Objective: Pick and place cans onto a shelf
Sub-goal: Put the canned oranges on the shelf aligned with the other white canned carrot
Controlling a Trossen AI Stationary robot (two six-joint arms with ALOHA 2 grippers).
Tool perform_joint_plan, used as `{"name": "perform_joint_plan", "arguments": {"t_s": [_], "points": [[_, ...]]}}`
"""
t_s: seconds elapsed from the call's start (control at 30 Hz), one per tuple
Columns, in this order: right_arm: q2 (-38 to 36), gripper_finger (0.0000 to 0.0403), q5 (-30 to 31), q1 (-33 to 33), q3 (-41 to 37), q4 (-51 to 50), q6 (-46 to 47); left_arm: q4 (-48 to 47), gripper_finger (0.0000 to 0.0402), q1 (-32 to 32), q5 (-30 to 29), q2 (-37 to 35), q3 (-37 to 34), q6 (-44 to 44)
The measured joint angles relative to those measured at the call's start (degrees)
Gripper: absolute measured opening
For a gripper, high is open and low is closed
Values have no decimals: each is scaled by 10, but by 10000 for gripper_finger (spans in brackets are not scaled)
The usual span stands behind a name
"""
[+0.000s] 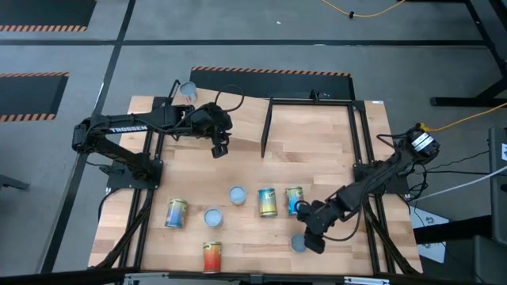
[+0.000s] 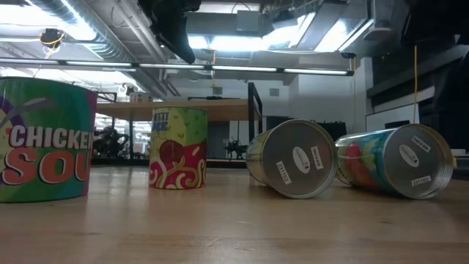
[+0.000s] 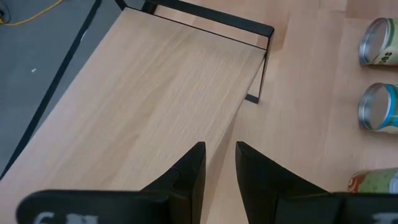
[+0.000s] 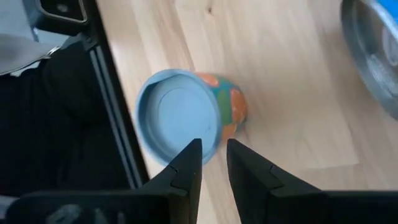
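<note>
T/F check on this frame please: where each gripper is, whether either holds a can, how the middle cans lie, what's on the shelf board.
1. The left gripper hangs over the tilted light plywood shelf board, holding nothing. True.
2. The right gripper is clamped on a can. False: its narrowly parted fingers hang just above the upright can with the pale-blue top and orange-green label, which stands on the table.
3. Two yellow-blue cans, and, lie on their sides side by side. True.
4. A can already sits on the shelf board. True.
5. The red-orange can lies nearest the table's front edge. True.
</note>
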Motion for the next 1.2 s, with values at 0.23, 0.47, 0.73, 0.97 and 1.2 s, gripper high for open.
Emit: {"name": "perform_joint_plan", "arguments": {"t_s": [0.23,0.47,0.73,0.97,1.2], "points": [[15,79,6,0,0,0,-2,0,80,0,0,0,0,0],[27,79,6,0,0,1,-2,0,80,0,0,0,0,0],[31,58,6,0,1,3,-4,0,80,0,0,0,0,0],[32,25,7,0,2,2,-11,0,80,0,0,0,0,0],[32,10,7,0,2,1,-13,0,80,0,0,0,0,0]]}}
